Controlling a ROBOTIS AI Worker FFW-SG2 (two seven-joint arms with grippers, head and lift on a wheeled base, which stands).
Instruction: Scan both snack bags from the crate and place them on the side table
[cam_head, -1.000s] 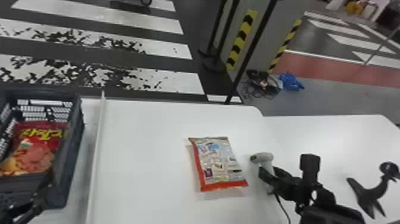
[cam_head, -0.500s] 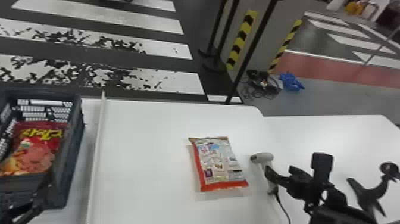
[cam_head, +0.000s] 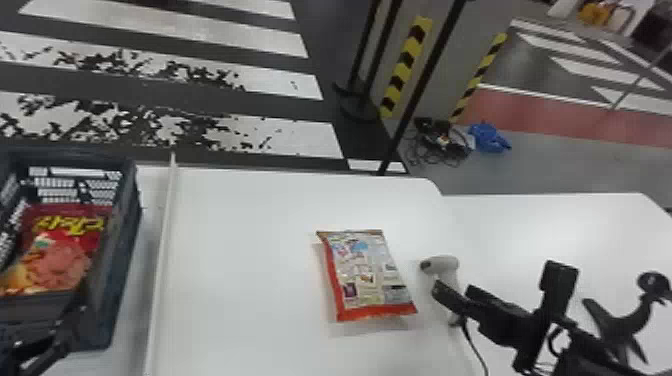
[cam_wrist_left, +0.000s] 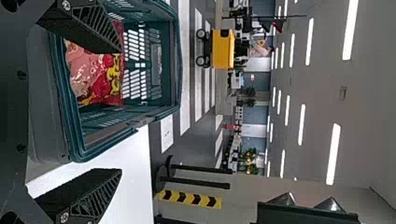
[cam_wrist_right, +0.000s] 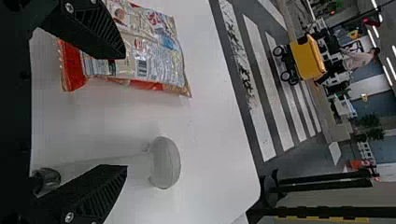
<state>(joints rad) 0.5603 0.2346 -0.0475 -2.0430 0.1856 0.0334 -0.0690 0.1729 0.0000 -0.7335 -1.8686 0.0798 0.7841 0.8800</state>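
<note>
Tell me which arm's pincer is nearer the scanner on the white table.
Right. The right pincer is close by the scanner, while the left pincer is well away from it, over by the crate.

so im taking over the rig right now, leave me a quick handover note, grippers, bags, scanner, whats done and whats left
Left gripper: open, empty, at the crate.
Right gripper: open, empty, by the scanner on the middle table.
Bags: one on the middle table, left of the scanner; the other in the crate.
Done: one bag is out of the crate; can't tell if it's scanned.
Left: confirm or do its scan, take out and scan the other, then place both on the side table, probably the one at right.
</note>
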